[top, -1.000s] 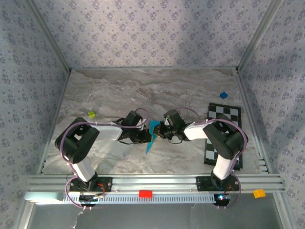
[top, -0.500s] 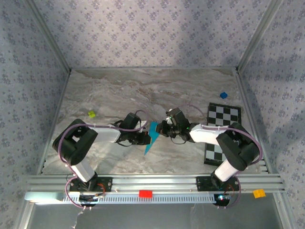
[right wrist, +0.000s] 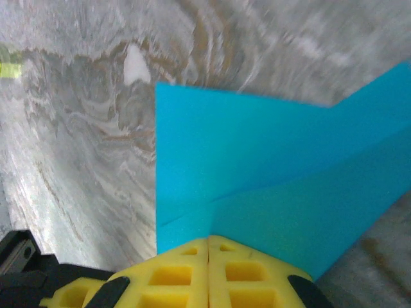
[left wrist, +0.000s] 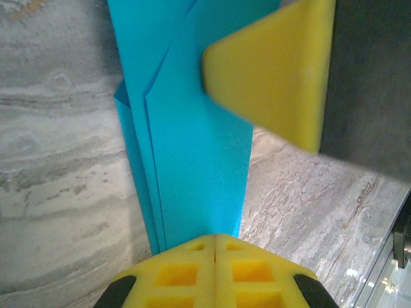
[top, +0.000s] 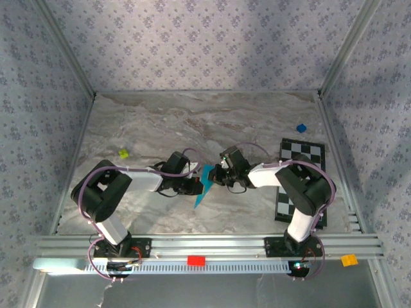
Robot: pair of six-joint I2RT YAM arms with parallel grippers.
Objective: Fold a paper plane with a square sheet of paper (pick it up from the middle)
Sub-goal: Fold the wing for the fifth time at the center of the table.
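Note:
The cyan-blue sheet of paper (top: pixel 203 185), folded into a slim pointed shape, lies flat at mid-table between my two grippers, its point toward the near edge. My left gripper (top: pixel 195 185) is shut on its left side; in the left wrist view the layered paper (left wrist: pixel 192 141) runs up from my closed yellow jaws (left wrist: pixel 215 239), with the right gripper's yellow fingertip (left wrist: pixel 273 70) beyond. My right gripper (top: pixel 217 178) is shut on the paper's right side; the right wrist view has the creased paper (right wrist: pixel 270 173) extending from closed jaws (right wrist: pixel 209 240).
A black-and-white checkered board (top: pixel 300 183) lies at the right under my right arm. A tiny dark blue cube (top: pixel 300 128) sits behind it. A small yellow-green piece (top: pixel 123 153) lies at the left. Red (top: pixel 196 260) and orange (top: pixel 349 260) blocks rest on the front rail.
The right arm swung out and back, its elbow now raised again. The right gripper closed on the paper. The paper shifted slightly left and toward the near edge.

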